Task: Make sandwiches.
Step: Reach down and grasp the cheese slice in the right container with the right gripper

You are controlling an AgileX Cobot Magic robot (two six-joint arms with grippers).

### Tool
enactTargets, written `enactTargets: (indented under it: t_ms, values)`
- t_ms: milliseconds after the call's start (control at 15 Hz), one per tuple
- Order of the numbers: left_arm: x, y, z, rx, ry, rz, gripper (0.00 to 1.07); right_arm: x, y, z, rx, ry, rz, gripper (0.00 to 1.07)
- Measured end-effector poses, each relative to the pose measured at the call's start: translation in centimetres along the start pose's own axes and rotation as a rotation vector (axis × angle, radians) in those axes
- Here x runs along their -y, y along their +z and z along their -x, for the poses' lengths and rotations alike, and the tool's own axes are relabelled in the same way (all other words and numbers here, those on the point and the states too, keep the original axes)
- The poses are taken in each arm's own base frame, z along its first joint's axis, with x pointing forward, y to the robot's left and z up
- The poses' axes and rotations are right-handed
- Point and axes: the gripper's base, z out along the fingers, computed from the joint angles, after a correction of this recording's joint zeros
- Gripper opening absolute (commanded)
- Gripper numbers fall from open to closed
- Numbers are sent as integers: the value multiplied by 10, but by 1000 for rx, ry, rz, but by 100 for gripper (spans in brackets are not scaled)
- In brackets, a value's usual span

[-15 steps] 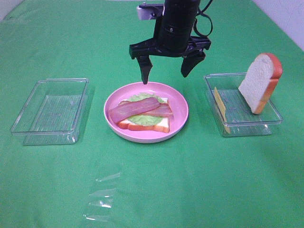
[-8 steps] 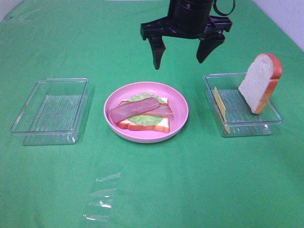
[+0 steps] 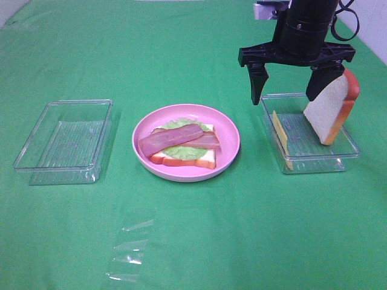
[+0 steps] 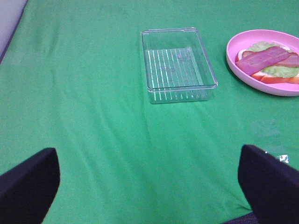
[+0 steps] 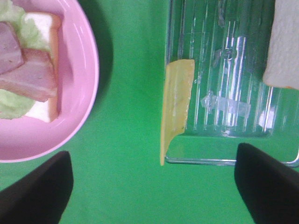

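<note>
Two clear trays flank one pink plate (image 3: 229, 135). The left tray (image 3: 65, 142) sits well to the plate's left on the green cloth (image 3: 242, 229). The left gripper (image 4: 149, 186) shows only in its own camera, jaws spread wide over bare cloth and gripping nothing.

On the plate lies one bread slice (image 3: 203, 159), topped by one lettuce leaf (image 3: 179, 151) with two bacon strips (image 3: 172, 139) across it.

Right of the plate, the right tray (image 3: 302, 151) holds one cheese slice (image 3: 279, 136) leaning on the wall nearest the plate. A second bread slice (image 3: 329, 106) stands upright at the tray's far side.

The right gripper (image 3: 284, 99) hangs above that tray with its jaws wide apart and nothing held. Whether one finger touches the upright slice cannot be told.
</note>
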Motion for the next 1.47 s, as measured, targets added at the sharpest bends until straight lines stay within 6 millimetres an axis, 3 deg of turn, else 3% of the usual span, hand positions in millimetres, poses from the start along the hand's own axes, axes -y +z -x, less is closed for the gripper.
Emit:
enactTargets:
  t_ms: [200, 267, 467, 667, 800, 1333, 1467]
  values:
    - [0, 0, 0, 0, 0, -1, 95, 0, 16, 4, -40, -12, 2, 89]
    - [0, 0, 0, 0, 0, -1, 95, -2, 33, 6, -80, -14, -1, 89]
    - [0, 0, 0, 0, -2, -4, 95, -4, 58, 9, -139, -17, -14, 87]
    - [0, 0, 0, 0, -2, -4, 95, -4, 70, 10, -168, -18, -21, 76]
    - [0, 0, 0, 0, -2, -4, 95, -4, 72, 10, -172, -19, -22, 67]
    - [0, 0, 0, 0, -2, -4, 95, -1, 72, 11, -164, -32, -60, 65]
    - [0, 0, 0, 0, -2, -4, 95, -1, 72, 11, -163, -32, -61, 54]
